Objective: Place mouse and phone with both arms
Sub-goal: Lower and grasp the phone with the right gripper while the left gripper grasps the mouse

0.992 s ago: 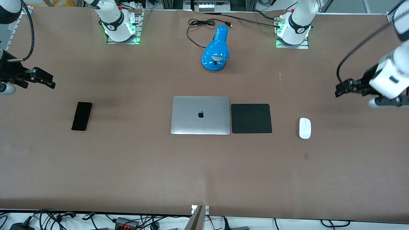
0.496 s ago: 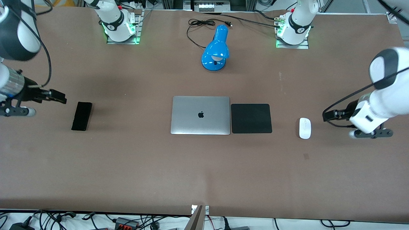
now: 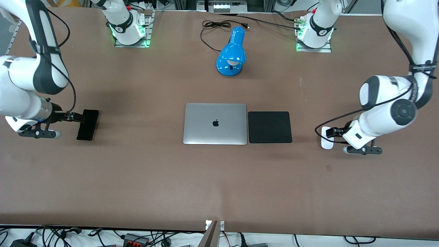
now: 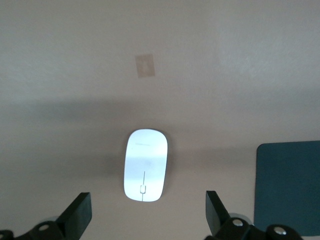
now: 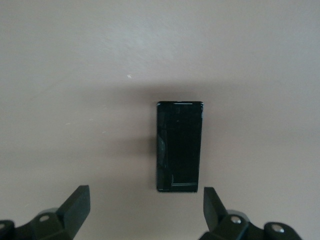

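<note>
The white mouse [image 3: 326, 144] lies on the brown table beside the black mouse pad, toward the left arm's end. My left gripper [image 3: 330, 131] hangs open over its farther end. In the left wrist view the mouse [image 4: 145, 165] lies just ahead of the gap of the open gripper [image 4: 148, 216]. The black phone [image 3: 87, 125] lies flat toward the right arm's end. My right gripper [image 3: 78, 117] is open and high above the phone's edge. In the right wrist view the phone [image 5: 180, 146] lies just ahead of the open gripper [image 5: 146, 210], slightly off its centre line.
A closed silver laptop [image 3: 215, 123] lies mid-table with the square black mouse pad [image 3: 269, 127] against it; the pad's corner also shows in the left wrist view [image 4: 290, 185]. A blue desk lamp [image 3: 232, 53] with a black cord lies near the bases. A small tape patch [image 3: 329, 167] sits near the mouse.
Both arms have swung in and down from the table's ends. The left gripper has come over the mouse and the right gripper has come high above the phone's edge. Mouse and phone have not moved.
</note>
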Robot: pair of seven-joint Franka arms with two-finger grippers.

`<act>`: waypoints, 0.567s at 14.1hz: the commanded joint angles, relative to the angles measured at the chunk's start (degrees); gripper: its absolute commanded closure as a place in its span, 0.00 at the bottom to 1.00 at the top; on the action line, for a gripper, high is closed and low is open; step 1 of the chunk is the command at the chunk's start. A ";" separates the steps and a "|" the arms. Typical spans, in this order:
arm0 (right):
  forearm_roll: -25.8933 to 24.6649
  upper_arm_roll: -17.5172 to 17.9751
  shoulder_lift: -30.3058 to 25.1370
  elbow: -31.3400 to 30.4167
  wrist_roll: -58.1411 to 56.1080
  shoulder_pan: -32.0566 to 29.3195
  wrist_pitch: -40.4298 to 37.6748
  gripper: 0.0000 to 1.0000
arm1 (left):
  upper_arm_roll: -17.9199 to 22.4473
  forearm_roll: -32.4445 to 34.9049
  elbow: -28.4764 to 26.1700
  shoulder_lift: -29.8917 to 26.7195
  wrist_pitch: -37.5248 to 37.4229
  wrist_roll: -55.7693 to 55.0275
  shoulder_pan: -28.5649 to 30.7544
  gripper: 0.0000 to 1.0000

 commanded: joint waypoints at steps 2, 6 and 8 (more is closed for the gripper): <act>-0.72 0.85 5.97 -0.06 -1.23 -3.55 4.20 0.00 | -0.05 1.74 -2.35 3.14 6.51 2.99 0.02 0.00; -0.63 0.85 8.27 -1.11 -1.32 -4.52 5.87 0.00 | -0.05 4.39 -2.52 6.22 10.47 3.35 0.54 0.00; -0.55 0.85 9.50 -1.46 -1.32 -4.52 6.58 0.00 | -0.05 4.39 -2.52 7.45 11.96 3.35 0.63 0.00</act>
